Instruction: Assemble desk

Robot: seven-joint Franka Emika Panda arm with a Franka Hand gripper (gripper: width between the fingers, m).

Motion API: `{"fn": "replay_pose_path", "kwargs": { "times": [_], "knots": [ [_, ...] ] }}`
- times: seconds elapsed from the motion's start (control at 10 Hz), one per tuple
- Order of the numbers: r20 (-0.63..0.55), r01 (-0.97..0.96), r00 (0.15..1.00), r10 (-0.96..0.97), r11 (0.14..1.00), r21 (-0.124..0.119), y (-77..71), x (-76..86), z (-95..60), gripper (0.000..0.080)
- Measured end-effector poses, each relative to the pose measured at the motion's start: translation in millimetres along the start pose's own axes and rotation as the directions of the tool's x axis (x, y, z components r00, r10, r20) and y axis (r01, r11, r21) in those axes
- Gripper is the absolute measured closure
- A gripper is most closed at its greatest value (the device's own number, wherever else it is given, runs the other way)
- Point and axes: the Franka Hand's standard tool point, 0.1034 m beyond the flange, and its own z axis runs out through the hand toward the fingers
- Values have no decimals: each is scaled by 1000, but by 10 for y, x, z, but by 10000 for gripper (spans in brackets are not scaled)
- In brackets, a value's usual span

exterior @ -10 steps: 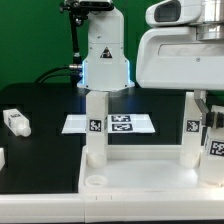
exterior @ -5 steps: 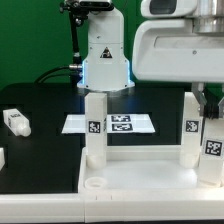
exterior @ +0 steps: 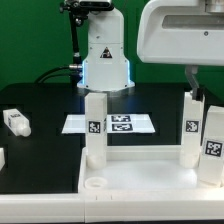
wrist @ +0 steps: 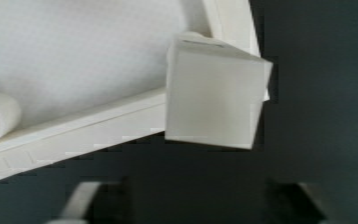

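Note:
The white desk top [exterior: 140, 175] lies at the front with three tagged legs standing in its corners: one on the exterior view's left [exterior: 95, 125], one at the back right [exterior: 190, 125] and one at the front right [exterior: 213, 145]. Its front left corner hole [exterior: 95, 184] is empty. A loose leg [exterior: 15, 122] lies on the black table at the left. My gripper [exterior: 197, 90] hangs above the right-hand legs, apart from them. In the wrist view the gripper [wrist: 194, 205] is open and empty, with a leg's end [wrist: 220, 95] and the desk top's rim [wrist: 69, 135] beyond it.
The marker board [exterior: 120, 124] lies behind the desk top in front of the robot base [exterior: 105, 60]. A small white piece [exterior: 2, 157] shows at the exterior view's left edge. A green wall backs the scene.
My gripper has risen away from the front right leg, which stays upright in its corner. The other parts have not moved.

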Motion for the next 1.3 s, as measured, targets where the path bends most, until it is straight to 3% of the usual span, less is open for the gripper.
{"fn": "replay_pose_path", "kwargs": {
  "times": [0.1,0.2,0.3,0.5,0.8,0.9,1.0,1.1,1.2,1.3],
  "knots": [
    [21,-36,999,36,999,3,18,-25,7,367],
    [36,-75,997,75,997,2,52,-38,32,208],
    [44,-92,995,92,996,-3,57,-53,94,166],
    [52,-103,993,104,994,-21,55,-94,228,153],
    [20,-155,988,156,988,-21,-109,-138,342,151],
    [21,-154,988,155,988,-20,-98,-133,340,151],
    [20,-183,983,183,983,-21,-80,-124,342,262],
    [20,-199,980,199,980,-22,-79,-124,342,262],
    [20,-202,979,202,979,-22,-75,-121,341,449],
    [19,-271,962,271,962,-23,-71,-119,341,449]
  ]
}}
